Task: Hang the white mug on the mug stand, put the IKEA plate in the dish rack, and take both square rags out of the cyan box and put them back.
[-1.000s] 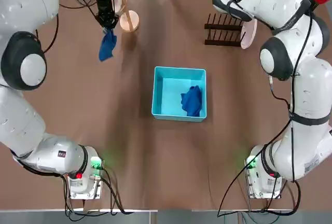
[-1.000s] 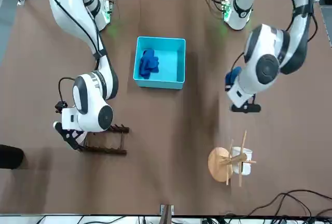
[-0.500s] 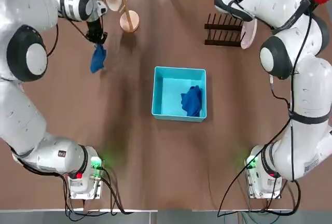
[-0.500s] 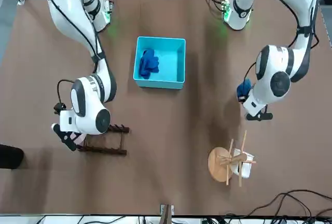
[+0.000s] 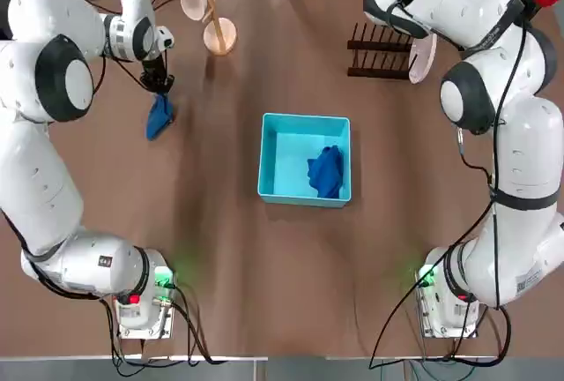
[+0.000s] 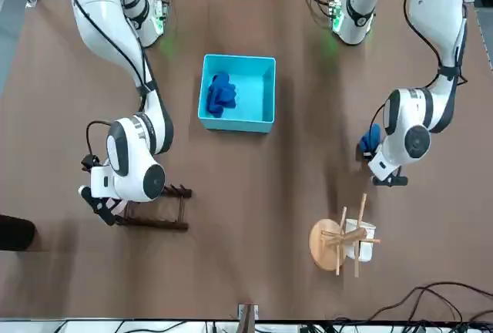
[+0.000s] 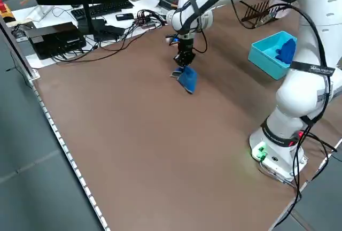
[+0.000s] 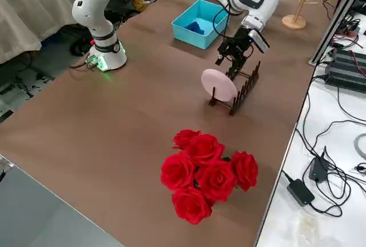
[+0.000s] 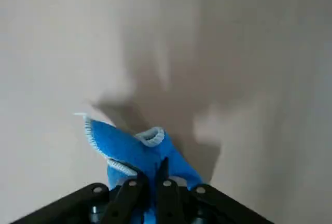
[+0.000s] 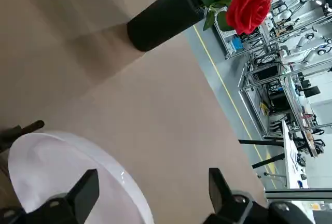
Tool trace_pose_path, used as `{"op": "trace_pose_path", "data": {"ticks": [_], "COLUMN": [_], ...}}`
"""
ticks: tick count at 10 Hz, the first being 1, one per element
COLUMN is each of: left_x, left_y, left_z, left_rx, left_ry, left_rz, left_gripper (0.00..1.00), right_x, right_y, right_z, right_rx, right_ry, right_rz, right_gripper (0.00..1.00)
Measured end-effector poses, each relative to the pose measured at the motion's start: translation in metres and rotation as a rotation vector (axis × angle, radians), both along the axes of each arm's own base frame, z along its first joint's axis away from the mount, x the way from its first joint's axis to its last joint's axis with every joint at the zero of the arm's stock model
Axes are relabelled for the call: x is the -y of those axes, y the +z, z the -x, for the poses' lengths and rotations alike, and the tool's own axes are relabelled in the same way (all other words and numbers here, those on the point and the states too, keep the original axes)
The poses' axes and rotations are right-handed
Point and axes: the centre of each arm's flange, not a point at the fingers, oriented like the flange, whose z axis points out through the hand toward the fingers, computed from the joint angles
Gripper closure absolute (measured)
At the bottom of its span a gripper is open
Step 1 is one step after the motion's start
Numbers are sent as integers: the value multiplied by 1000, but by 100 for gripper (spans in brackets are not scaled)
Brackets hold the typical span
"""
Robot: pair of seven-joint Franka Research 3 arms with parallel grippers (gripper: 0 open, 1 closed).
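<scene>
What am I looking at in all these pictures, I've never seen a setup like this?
Two white robot arms share a brown table. One picture looks down from overhead, one faces the robot, two look from its sides, and two come from cameras on the wrists.

The left gripper is closed on a blue rag, holding it up on the left side of the table. The right gripper is open beside the plate, which stands in the dark rack.

Between the arms is a cyan box with another blue rag inside. A white mug hangs on the wooden stand, and red roses stand near the rack.
</scene>
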Motion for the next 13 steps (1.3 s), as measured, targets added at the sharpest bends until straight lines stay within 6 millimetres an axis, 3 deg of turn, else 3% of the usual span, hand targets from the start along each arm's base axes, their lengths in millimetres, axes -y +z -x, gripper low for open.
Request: {"op": "trace_pose_path", "data": {"ticks": [1,3,10,12,13], "left_x": [-15,-64,-216,-237,-231], "left_y": [-6,-14,2,7,5], "left_z": [2,9,30,20,10], "left_rx": [-7,-36,-22,2,24], "left_ry": [-17,-65,-286,-301,-290], "left_rz": [-2,-3,116,110,126], "left_gripper": [93,93,93,93,93], "right_x": [0,3,13,11,7], "right_y": [-2,-6,-12,-19,-22], "right_z": [-1,-2,-12,-12,-11], "right_rx": [2,0,-1,-6,-9], "right_ry": [4,4,43,51,56], "right_rz": [-3,-4,-35,-37,-36], "right_gripper": [6,6,6,6,6]}}
